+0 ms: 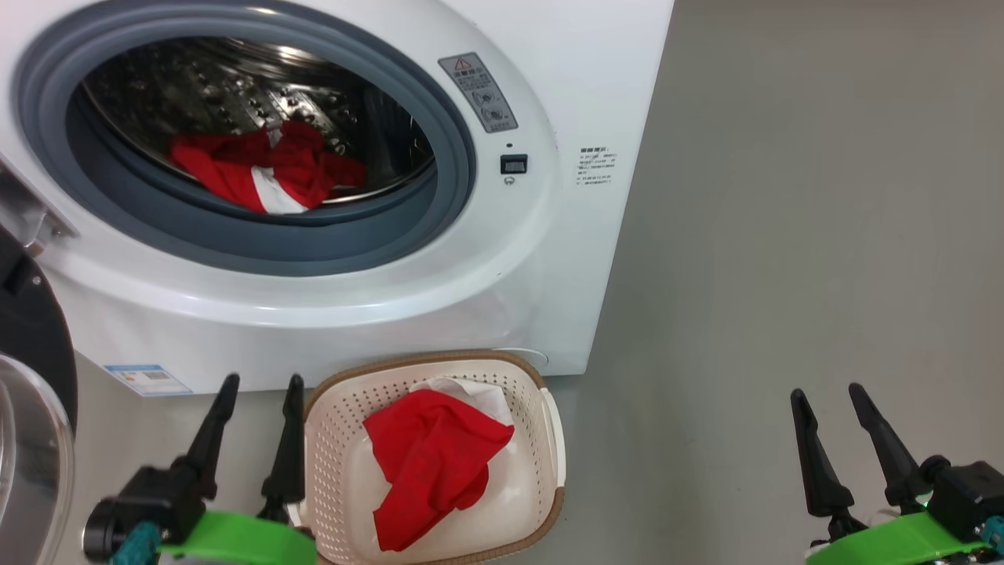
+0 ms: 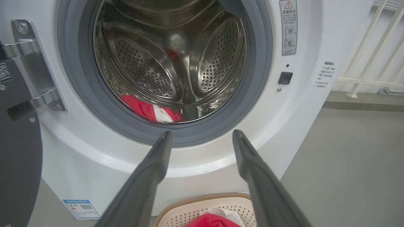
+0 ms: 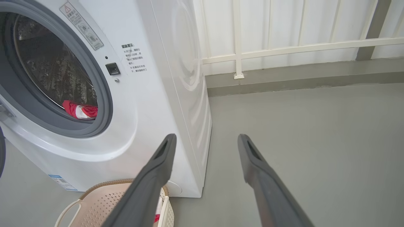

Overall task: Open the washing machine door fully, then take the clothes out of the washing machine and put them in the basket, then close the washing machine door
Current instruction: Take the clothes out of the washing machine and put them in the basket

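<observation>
Clothes of bright red fabric with white panels (image 1: 267,173) lie bunched at the bottom of the perforated steel drum (image 1: 235,86) of a big white front-loading washing machine (image 1: 565,78), behind its grey rubber ring (image 1: 443,125). The large round door (image 1: 35,345), with a glossy black rim and a clear glass bowl, stands swung wide open at the machine's left side on a metal hinge (image 2: 31,63). One more red garment (image 1: 431,463) lies crumpled in the small cream perforated plastic basket (image 1: 329,439) with a brown woven-look rim. The basket stands on the grey floor (image 1: 784,235), just in front of the machine's lower front edge, toward its right corner. The left end effector (image 1: 263,380) hovers just beside the basket's left rim, its two long dark fingers apart and holding nothing. The right end effector (image 1: 826,390) hangs over the floor well to the right of the basket, fingers likewise apart and empty. A white railing (image 3: 300,47) runs along the wall behind.
</observation>
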Motion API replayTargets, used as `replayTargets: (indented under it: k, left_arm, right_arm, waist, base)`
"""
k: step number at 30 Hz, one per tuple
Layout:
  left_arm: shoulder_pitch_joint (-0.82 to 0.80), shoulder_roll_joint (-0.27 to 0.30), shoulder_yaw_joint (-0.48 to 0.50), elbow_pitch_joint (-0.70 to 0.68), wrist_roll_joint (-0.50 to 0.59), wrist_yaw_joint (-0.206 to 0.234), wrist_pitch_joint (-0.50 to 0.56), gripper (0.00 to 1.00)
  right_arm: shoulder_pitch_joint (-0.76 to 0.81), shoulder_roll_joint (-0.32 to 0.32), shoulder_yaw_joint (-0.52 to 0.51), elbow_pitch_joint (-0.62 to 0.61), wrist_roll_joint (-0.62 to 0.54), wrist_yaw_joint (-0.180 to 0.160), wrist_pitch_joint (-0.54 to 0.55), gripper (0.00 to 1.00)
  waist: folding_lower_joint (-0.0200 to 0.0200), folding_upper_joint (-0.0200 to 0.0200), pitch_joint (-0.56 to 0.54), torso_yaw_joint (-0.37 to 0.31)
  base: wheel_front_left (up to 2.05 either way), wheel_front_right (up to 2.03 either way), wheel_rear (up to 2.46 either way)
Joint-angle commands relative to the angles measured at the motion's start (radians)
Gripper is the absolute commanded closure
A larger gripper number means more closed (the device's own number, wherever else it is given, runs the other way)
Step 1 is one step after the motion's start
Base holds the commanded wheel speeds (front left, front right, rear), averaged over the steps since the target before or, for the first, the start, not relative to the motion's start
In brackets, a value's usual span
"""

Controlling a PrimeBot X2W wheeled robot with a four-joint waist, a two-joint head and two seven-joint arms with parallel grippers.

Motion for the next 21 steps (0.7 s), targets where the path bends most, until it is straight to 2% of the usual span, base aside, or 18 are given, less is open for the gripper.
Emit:
replayTargets:
  k: [1,21]
  left_arm:
    - [-0.06,0.009,0.023,-0.001,0.01,-0.005,-0.005,0.0]
    - [-0.58,0.074,0.034,0.369,0.019,-0.005,-0.005,0.0]
  right_arm:
    - [-0.045,-0.011,0.029,-0.027,-0.002,0.006,-0.006,0.0]
    - [-0.179,0.016,0.032,-0.053,-0.011,0.006,-0.006,0.0]
  waist:
    - [0.0,0.0,0.019,-0.002]
    - [0.0,0.0,0.265,-0.014]
  base:
    - [0.0,0.0,0.0]
    - [0.0,0.0,0.0]
